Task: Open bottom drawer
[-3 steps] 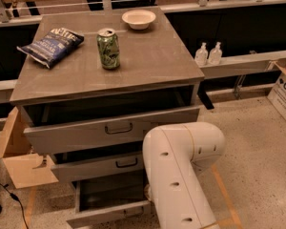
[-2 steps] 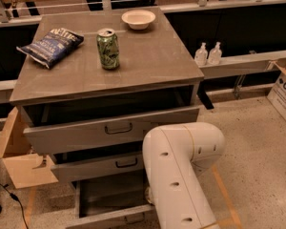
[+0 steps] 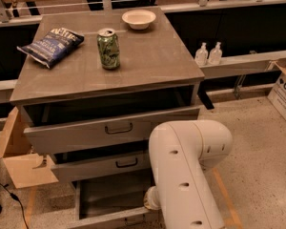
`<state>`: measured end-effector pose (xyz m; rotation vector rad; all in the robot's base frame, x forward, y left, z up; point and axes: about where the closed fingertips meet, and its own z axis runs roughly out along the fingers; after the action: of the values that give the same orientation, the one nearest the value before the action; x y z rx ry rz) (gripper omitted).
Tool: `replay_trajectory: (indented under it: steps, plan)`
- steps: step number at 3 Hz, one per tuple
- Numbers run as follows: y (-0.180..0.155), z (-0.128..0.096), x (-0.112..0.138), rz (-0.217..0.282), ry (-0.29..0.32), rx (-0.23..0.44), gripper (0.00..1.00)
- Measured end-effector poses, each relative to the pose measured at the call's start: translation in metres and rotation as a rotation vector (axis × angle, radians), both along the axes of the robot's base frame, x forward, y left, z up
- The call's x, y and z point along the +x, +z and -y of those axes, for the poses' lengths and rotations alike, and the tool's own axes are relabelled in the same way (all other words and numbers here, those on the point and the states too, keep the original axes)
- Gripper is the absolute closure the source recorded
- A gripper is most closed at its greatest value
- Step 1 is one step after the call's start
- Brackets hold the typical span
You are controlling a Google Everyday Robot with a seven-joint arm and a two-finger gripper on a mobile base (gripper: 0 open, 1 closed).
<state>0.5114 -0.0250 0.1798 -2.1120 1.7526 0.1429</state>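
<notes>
A grey, wood-grained counter is seen over three drawers. The bottom drawer, lowest and shortest, is pulled out, its dark inside bared. A smooth, rounded white arm is placed before it, and the tool is partly hidden behind the arm, its state untellable. A crinkled chip bag, green can and pale bowl are carried on top. Speckled flooring is laid below.

Speckled floor spreads at four o'clock, a cardboard box at three, a railing at twelve. My end effector peeks out from behind my arm at six.
</notes>
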Motion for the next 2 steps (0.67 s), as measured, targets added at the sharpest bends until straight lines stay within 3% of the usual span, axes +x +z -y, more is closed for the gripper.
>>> replay_trajectory:
  steps: [2]
  plan:
    - [0.001, -0.015, -0.048, -0.190, 0.032, 0.018, 1.00]
